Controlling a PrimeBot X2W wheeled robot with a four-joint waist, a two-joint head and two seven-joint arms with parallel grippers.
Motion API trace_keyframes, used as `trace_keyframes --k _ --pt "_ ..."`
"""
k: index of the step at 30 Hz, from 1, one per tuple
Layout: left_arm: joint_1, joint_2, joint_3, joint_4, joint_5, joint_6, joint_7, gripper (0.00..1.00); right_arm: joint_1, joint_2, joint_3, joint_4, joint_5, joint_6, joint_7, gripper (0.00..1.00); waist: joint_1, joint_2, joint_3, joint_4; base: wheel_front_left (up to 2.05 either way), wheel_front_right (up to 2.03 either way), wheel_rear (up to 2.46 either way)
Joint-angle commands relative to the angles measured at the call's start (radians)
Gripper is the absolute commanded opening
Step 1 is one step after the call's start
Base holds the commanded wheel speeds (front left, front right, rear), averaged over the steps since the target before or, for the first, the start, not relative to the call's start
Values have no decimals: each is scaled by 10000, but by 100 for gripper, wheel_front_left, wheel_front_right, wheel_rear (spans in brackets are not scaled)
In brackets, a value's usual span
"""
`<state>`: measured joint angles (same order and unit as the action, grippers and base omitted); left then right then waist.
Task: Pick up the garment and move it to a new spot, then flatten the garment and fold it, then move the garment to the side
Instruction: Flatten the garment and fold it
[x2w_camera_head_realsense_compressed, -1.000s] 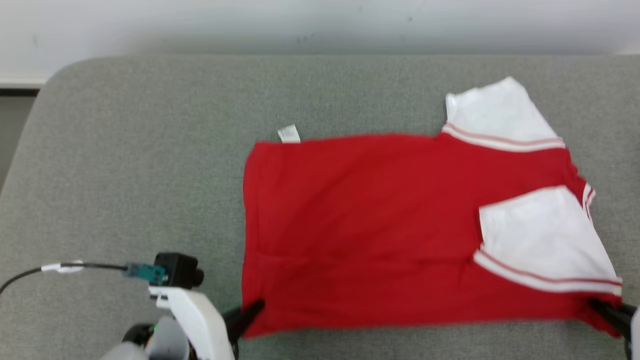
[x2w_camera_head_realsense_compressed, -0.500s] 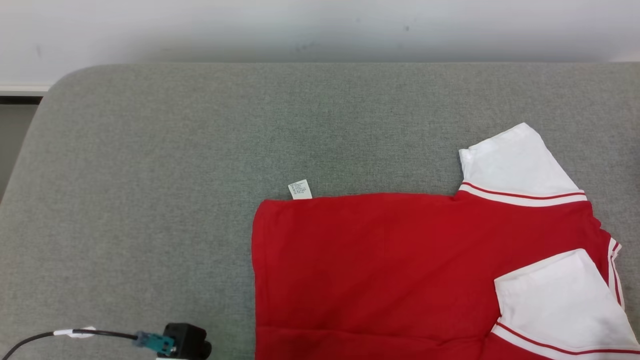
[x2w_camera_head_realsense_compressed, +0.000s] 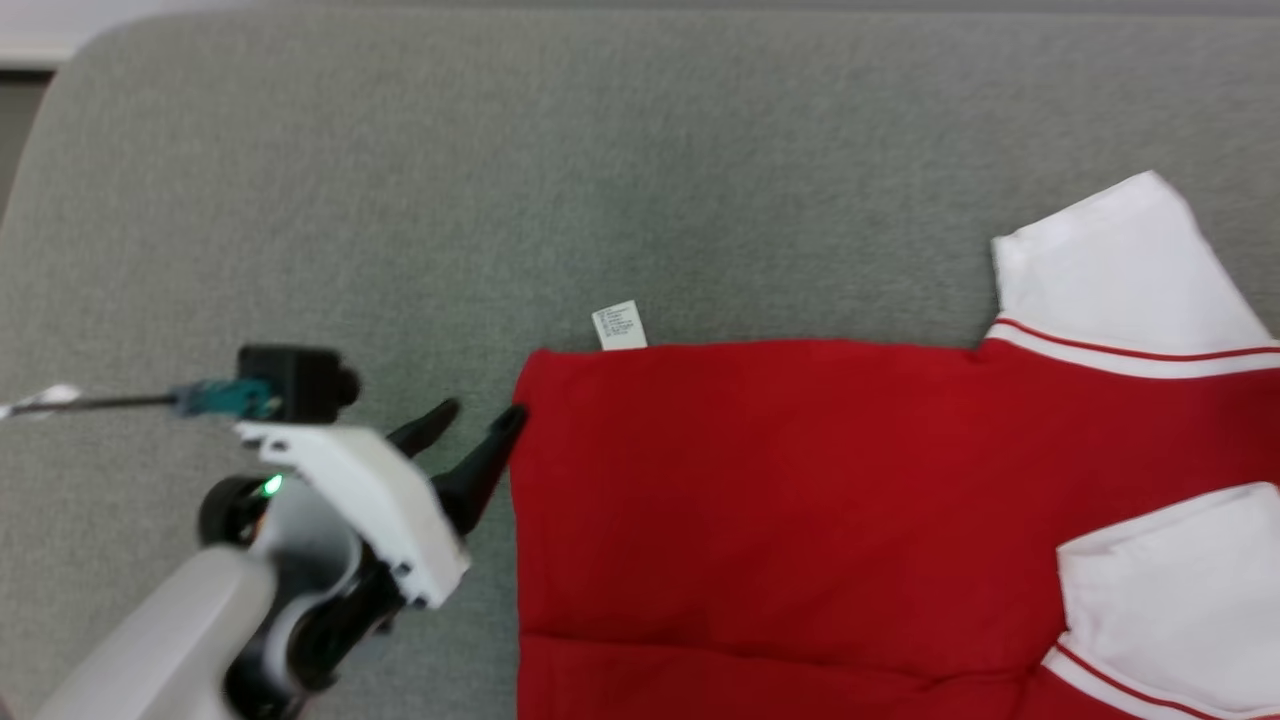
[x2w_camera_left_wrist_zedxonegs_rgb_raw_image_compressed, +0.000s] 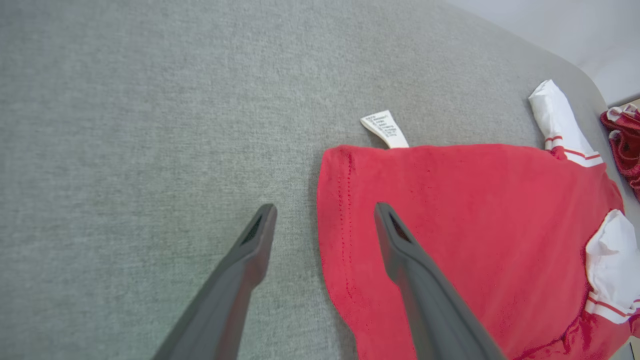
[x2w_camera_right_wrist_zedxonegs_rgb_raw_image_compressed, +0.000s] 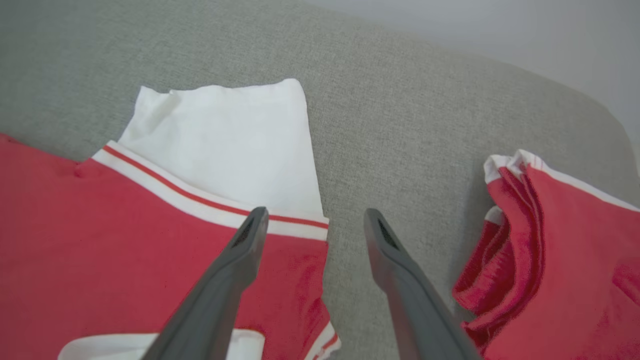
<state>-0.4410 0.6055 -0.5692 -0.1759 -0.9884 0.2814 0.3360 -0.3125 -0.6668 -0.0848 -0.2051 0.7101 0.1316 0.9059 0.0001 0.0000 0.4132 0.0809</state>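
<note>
Beside the garment (x2w_camera_right_wrist_zedxonegs_rgb_raw_image_compressed: 125, 240) — a second red heap (x2w_camera_right_wrist_zedxonegs_rgb_raw_image_compressed: 565, 250)

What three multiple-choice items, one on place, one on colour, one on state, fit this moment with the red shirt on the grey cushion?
1. Where is the small white care label?
A. Poking past the far edge of the red cloth shirt, near its left corner
B. On a sleeve
C. Between gripper fingers

2. What colour are the shirt's short sleeves?
A. Blue
B. White with a red stripe
C. Black

3. How is the left gripper?
A. Shut on the hem
B. Shut on the label
C. Open, holding nothing

Key: 1 A, the label lies on the grey fabric cushion just beyond that edge; 2 B, both sleeves show white cloth with a red line; 3 C, its jaws stand wide apart at the shirt's side edge.
</note>
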Motion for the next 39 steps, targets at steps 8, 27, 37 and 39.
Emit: trace_keyframes --k 8,27,37,39 --pt "-2457 -1687 -1060 2220 578 -1019 328 100 -3574 532 1638 3032 -2017 -21 -297 100 -1 0 1305 1112 0 0 0" --pt "-2879 -2216 -1873 3234 129 -2095 1125 100 -4222 1171 2873 5122 -1069 16 -201 100 -1 0 1157 1104 0 0 0" --pt "-3031 -2378 -1972 3303 257 -2299 914 0 -4258 1277 3017 4912 -539 13 -607 0 -1 0 1007 1043 0 0 0" --pt "-3192 -2359 -1727 3421 322 -2211 583 0 -4491 1229 2921 4851 -568 12 -1196 0 -1 0 953 1027 0 0 0"
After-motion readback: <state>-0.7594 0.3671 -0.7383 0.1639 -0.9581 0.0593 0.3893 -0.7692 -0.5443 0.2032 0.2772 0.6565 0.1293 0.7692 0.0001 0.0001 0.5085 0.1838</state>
